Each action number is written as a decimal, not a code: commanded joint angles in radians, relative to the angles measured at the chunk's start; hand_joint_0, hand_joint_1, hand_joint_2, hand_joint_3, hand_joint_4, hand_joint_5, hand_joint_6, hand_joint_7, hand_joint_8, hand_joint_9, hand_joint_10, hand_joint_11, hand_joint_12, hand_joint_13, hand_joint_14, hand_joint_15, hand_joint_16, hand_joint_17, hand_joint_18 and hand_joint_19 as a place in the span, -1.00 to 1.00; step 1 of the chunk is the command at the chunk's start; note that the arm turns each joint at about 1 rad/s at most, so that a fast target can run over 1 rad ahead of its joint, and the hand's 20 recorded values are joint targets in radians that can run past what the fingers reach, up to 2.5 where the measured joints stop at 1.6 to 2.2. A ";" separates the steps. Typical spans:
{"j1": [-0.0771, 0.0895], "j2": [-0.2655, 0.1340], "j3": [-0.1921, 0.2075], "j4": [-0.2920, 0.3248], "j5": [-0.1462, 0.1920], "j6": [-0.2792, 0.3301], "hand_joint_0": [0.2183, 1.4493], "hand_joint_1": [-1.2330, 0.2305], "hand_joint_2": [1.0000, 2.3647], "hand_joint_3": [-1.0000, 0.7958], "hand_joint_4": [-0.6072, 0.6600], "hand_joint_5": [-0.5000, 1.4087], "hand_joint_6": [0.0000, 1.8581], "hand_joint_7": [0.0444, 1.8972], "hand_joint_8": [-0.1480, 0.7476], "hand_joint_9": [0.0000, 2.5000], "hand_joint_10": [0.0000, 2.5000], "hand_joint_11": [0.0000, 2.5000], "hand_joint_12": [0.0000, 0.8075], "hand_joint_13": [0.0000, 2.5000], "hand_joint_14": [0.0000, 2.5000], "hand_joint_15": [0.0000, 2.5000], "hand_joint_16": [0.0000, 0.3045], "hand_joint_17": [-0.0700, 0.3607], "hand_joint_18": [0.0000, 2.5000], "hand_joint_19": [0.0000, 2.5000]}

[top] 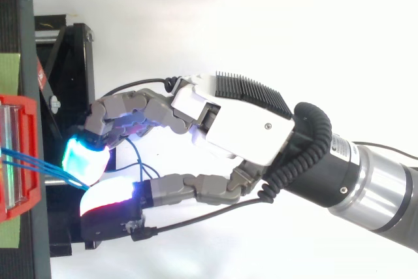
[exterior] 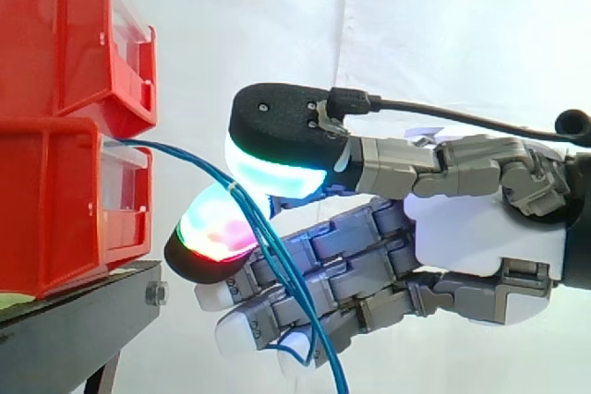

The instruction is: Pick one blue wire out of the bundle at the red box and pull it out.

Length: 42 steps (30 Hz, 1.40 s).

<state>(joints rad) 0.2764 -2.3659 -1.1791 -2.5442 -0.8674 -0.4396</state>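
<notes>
**No Print to Read**

Scanning both cameras now, and there is nothing legible. The clear label holders (exterior: 127,182) on the fronts of the red bins (exterior: 55,53) show no writing that can be made out. The green tape (top: 8,73) on the black stand (top: 12,24) is plain too. The hand (top: 245,129) has no readable mark on its white shell.

We're looking at a robotics lab here, a test rig through and through. There's a plain white curtain (exterior: 416,25) hung as a backdrop and red bins (exterior: 55,200) stacked on a bolted black stand (exterior: 74,329). An industrial arm (top: 372,187) carries a jointed hand (top: 241,129) with glowing pads (exterior: 272,168), pinching blue wires (exterior: 180,150) strung from a bin.
</notes>
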 commanded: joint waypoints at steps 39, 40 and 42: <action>0.041 -0.038 0.007 0.151 0.139 -0.140 -0.52 -0.32 -1.00 -0.44 0.46 -0.63 -0.34 0.16 0.19 -0.43 -0.99 -0.67 0.15 -0.36 -0.99 -0.68 -0.58 0.00 -0.39 -0.57; 0.041 -0.038 0.007 0.150 0.139 -0.139 -0.52 -0.32 -1.00 -0.44 0.47 -0.63 -0.34 0.16 0.19 -0.43 -0.99 -0.67 0.15 -0.36 -0.99 -0.68 -0.58 0.00 -0.39 -0.57; 0.041 -0.038 0.007 0.147 0.139 -0.137 -0.51 -0.33 -1.00 -0.43 0.46 -0.63 -0.34 0.16 0.19 -0.43 -0.99 -0.67 0.14 -0.36 -0.99 -0.67 -0.58 -0.01 -0.39 -0.57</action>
<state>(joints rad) 0.3172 -2.4016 -1.1728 -2.3973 -0.7316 -0.5793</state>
